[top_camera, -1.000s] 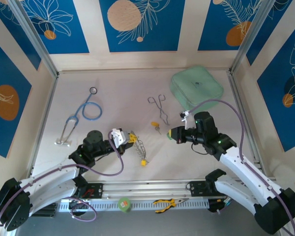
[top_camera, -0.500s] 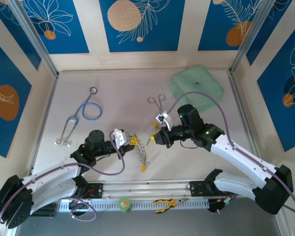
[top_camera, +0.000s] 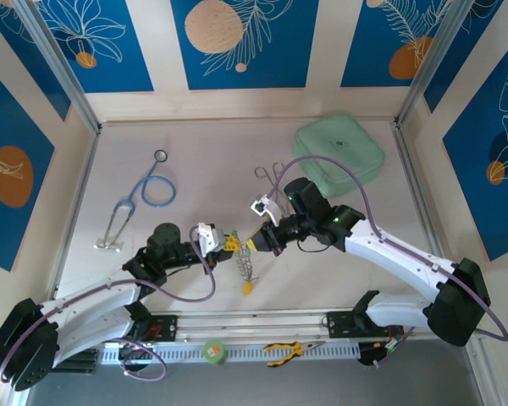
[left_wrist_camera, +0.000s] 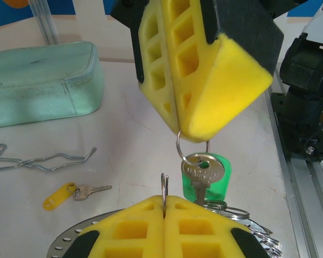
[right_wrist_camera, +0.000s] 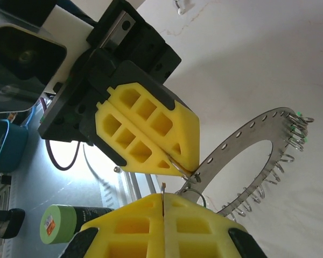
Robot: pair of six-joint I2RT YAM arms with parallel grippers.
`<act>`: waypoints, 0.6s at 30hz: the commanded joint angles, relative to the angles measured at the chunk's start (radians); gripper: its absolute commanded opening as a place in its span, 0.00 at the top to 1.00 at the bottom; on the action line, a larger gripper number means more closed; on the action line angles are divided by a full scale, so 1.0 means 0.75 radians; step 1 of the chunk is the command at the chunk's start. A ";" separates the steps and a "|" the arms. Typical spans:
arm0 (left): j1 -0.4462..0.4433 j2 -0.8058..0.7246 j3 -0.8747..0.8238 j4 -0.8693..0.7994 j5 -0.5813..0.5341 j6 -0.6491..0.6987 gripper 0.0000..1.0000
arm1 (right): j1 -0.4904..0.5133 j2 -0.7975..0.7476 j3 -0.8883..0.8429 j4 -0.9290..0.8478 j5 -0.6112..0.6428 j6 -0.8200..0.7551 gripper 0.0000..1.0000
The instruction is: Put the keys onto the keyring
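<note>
In the left wrist view my left gripper [left_wrist_camera: 164, 203] is shut on a small split ring standing up from the keyring [left_wrist_camera: 62, 243], a perforated silvery disc fringed with wire loops. Just above it my right gripper [left_wrist_camera: 189, 133] is shut on the little ring of a silver key with a green head [left_wrist_camera: 203, 174], which dangles close beside that split ring. The right wrist view has my right gripper [right_wrist_camera: 163, 200] below the left gripper [right_wrist_camera: 184, 165] and the keyring [right_wrist_camera: 247, 148]. From above, both grippers [top_camera: 231, 244] [top_camera: 256, 243] meet at the table's middle. A yellow-tagged key [left_wrist_camera: 70, 192] lies on the table.
Silver forceps [left_wrist_camera: 43, 158] and a green pouch [top_camera: 339, 152] lie behind the grippers, and a blue stethoscope [top_camera: 144, 194] lies at the left. Yellow-handled pliers [top_camera: 288, 348] and a dark green-lidded bottle rest by the near rail.
My right gripper has swung left with the green key, from mid-right of the table up to the left gripper and the keyring. The left gripper has hardly moved.
</note>
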 commanded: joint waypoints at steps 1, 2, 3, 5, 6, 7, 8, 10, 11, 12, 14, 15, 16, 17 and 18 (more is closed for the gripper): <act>-0.012 -0.009 0.044 0.064 0.032 0.022 1.00 | 0.019 0.022 0.058 -0.031 0.014 -0.032 1.00; -0.013 -0.010 0.044 0.064 0.033 0.022 1.00 | 0.022 0.028 0.060 -0.031 0.016 -0.037 1.00; -0.012 -0.009 0.045 0.064 0.032 0.020 1.00 | 0.026 0.034 0.064 -0.032 0.018 -0.039 1.00; -0.012 -0.009 0.045 0.063 0.032 0.019 1.00 | 0.032 0.044 0.070 -0.034 0.022 -0.043 1.00; -0.012 -0.009 0.046 0.060 0.032 0.018 1.00 | 0.034 0.050 0.075 -0.036 0.029 -0.045 1.00; -0.013 -0.009 0.046 0.062 0.032 0.018 1.00 | 0.037 0.055 0.076 -0.038 0.037 -0.045 1.00; -0.012 -0.009 0.045 0.060 0.033 0.018 1.00 | 0.038 0.059 0.078 -0.040 0.049 -0.044 1.00; -0.012 -0.013 0.045 0.062 0.033 0.018 1.00 | 0.042 0.067 0.084 -0.049 0.070 -0.045 1.00; -0.013 -0.013 0.045 0.060 0.032 0.018 1.00 | 0.043 0.070 0.086 -0.053 0.080 -0.045 1.00; -0.012 -0.015 0.045 0.060 0.032 0.019 1.00 | 0.042 0.070 0.087 -0.057 0.089 -0.046 1.00; -0.013 -0.016 0.045 0.060 0.030 0.018 1.00 | 0.043 0.074 0.088 -0.067 0.105 -0.047 1.00; -0.013 -0.016 0.045 0.060 0.030 0.018 1.00 | 0.043 0.074 0.087 -0.070 0.115 -0.047 1.00; -0.012 -0.016 0.045 0.059 0.029 0.018 1.00 | 0.043 0.074 0.087 -0.075 0.129 -0.044 1.00; -0.012 -0.015 0.045 0.058 0.030 0.019 1.00 | 0.043 0.073 0.087 -0.079 0.143 -0.036 1.00; -0.012 -0.015 0.045 0.059 0.029 0.018 1.00 | 0.040 0.074 0.087 -0.081 0.154 -0.028 1.00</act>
